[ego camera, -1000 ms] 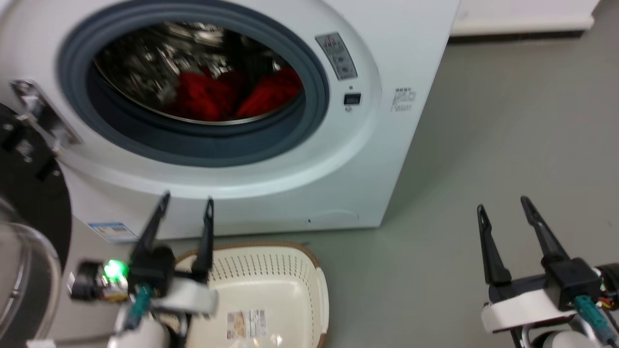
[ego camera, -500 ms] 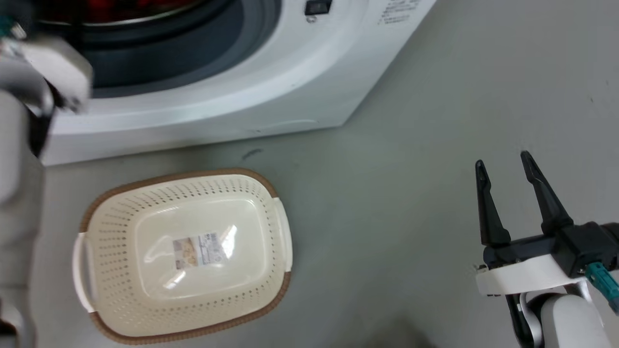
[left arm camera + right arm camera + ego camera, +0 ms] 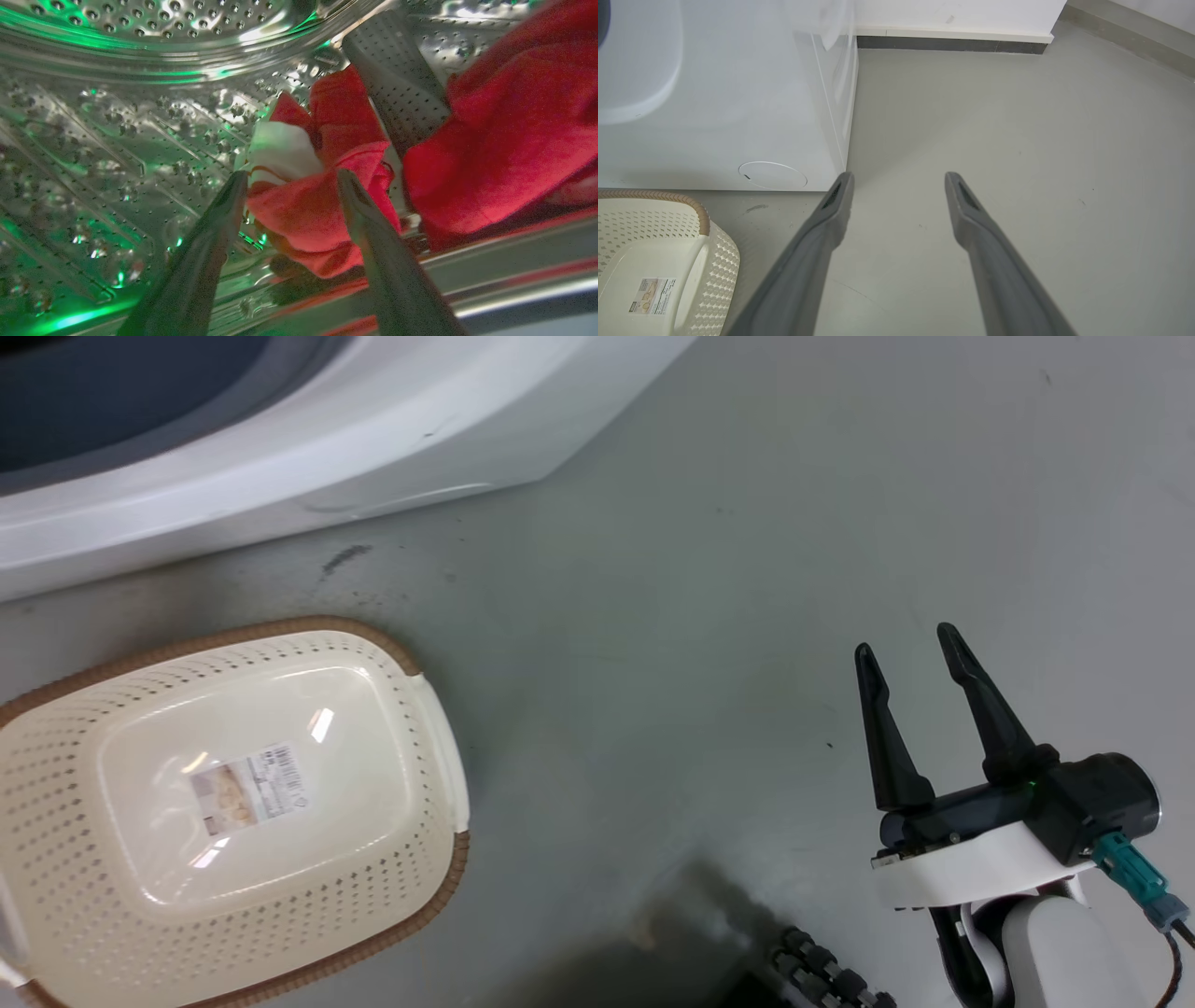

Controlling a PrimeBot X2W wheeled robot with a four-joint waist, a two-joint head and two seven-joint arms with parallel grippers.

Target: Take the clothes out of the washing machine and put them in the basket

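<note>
Inside the washing machine's steel drum [image 3: 117, 140], my left gripper [image 3: 292, 175] is open, its two fingers straddling a bunched red garment [image 3: 313, 210] with a white patch. More of the red clothes [image 3: 509, 140] lie to the right, past a perforated drum paddle [image 3: 397, 88]. In the head view, the white washing machine [image 3: 280, 457] crosses the top left, and the cream basket [image 3: 215, 637] stands empty on the floor in front of it. My right gripper [image 3: 906, 641] hangs open over bare floor at the lower right, holding nothing, also seen as my right gripper [image 3: 899, 175] beside the machine's corner.
Grey floor [image 3: 700, 616] stretches to the right of the machine and the basket [image 3: 705, 261]. A white wall with a dark baseboard [image 3: 952, 44] runs behind the machine's side [image 3: 714, 116]. A dark ribbed part [image 3: 826, 975] sits at the head view's bottom edge.
The head camera has tilted down, so the red clothes and most of the porthole have left that view. My left gripper moved down from in front of the machine and into its drum. The right gripper stays open.
</note>
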